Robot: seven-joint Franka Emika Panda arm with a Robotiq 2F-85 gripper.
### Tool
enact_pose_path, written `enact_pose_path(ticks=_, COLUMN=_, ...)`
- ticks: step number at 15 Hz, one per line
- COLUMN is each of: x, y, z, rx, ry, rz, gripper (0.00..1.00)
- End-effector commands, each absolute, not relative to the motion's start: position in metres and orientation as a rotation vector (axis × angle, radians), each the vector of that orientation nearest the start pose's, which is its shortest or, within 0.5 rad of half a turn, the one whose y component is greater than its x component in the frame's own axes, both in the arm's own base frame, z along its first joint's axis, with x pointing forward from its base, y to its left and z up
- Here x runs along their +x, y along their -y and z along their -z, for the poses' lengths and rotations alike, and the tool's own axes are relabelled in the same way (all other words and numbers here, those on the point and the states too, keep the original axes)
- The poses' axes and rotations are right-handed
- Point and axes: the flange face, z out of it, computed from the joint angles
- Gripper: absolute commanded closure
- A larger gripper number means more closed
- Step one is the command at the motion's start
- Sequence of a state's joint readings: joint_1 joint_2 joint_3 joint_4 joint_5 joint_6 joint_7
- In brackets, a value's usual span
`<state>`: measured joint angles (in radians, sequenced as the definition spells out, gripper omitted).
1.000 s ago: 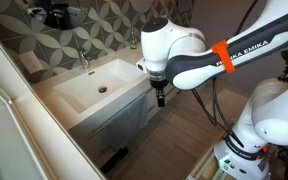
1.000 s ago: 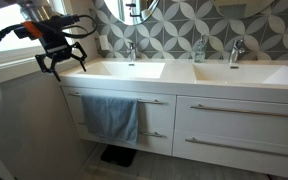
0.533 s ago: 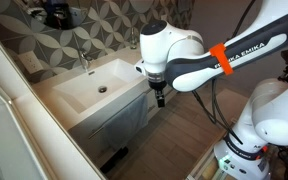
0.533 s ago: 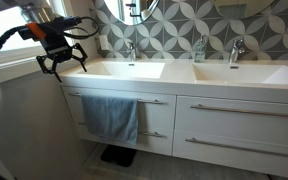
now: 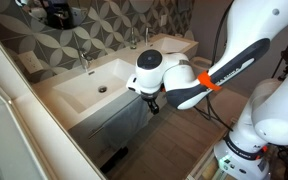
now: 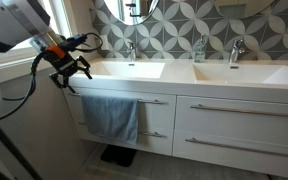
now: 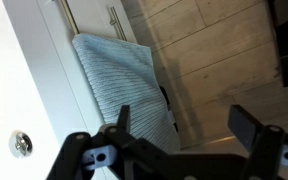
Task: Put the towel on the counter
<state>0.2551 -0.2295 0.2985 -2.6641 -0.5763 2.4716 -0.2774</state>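
Since the earlier frame the end effector (image 6: pixel 70 68) has been lowered toward the tabletop (image 6: pixel 181 72) edge, spread wide and empty. The towel (image 6: pixel 110 117) is seen draped over a drawer handle (image 6: pixel 154 101) below it (untouched). The approach is judged to be in hand; further descent and a pinch are called for.

Towel (image 7: pixel 119 85) ribbed matt cloth; counter (image 6: pixel 181 70) smooth glossy; faucet (image 6: pixel 131 48) shiny metal.

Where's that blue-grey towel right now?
In an exterior view the towel hangs from the top drawer handle, below the basin nearest the gripper.
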Motion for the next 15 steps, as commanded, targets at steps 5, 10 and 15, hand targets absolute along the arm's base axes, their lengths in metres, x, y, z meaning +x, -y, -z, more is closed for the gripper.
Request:
enact_pose_path(ticks=5, x=0.372, y=-0.219, z=-0.266, rx=-2.767, ry=2.335, rz=0.44, gripper=0.0)
enact_pose_path(ticks=10, x=0.372, y=-0.215, z=-0.26, rx=-2.751, ry=2.351, rz=0.421, gripper=0.0)
enact_pose_path(ticks=15, x=0.383, y=-0.22, z=-0.254, rx=-2.713, ry=2.38, rz=0.446, gripper=0.0)
